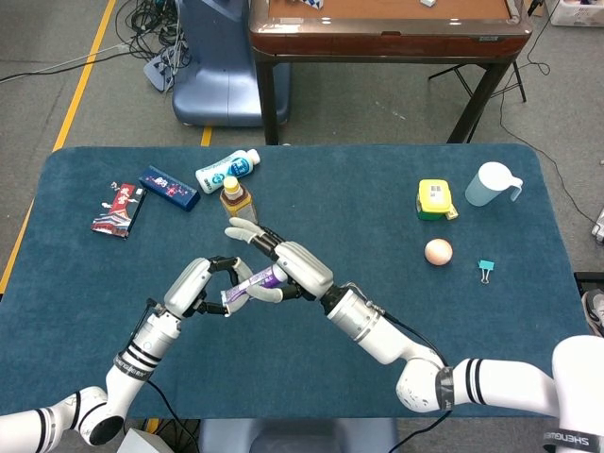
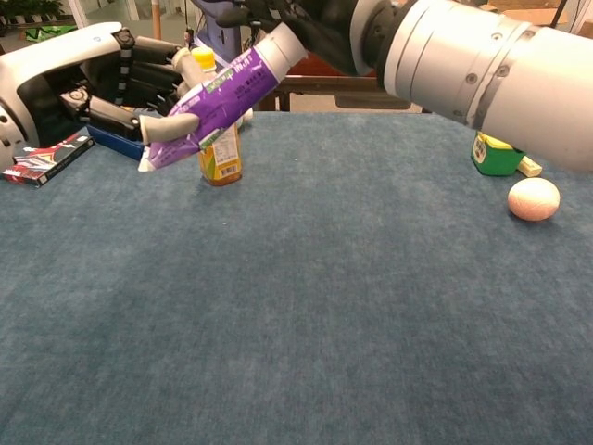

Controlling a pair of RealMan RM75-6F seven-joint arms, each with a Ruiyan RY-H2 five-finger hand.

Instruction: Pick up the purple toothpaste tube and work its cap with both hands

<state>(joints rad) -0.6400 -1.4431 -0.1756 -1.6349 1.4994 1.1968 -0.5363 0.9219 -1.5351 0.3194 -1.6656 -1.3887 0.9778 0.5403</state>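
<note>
The purple toothpaste tube point(image 1: 251, 283) point(image 2: 215, 100) hangs tilted above the table point(image 1: 377, 179), between both hands. My left hand point(image 1: 196, 286) point(image 2: 88, 79) grips its flat tail end, a grey fingertip pressed across the tube. My right hand point(image 1: 291, 265) point(image 2: 298, 17) is open by the upper end at the white cap point(image 2: 283, 43). In the chest view the right forearm point(image 2: 482, 69) fills the upper right. The cap is visible in the head view.
A small yellow-capped tea bottle point(image 1: 232, 196) point(image 2: 220, 156) stands just behind the tube. A white bottle point(image 1: 226, 170), a blue box point(image 1: 168, 187) and a red packet point(image 1: 119, 209) lie at back left. A yellow-green box point(image 1: 433, 199), an egg point(image 1: 438, 251), a clear jug point(image 1: 491, 184) and a teal clip point(image 1: 486, 271) sit to the right.
</note>
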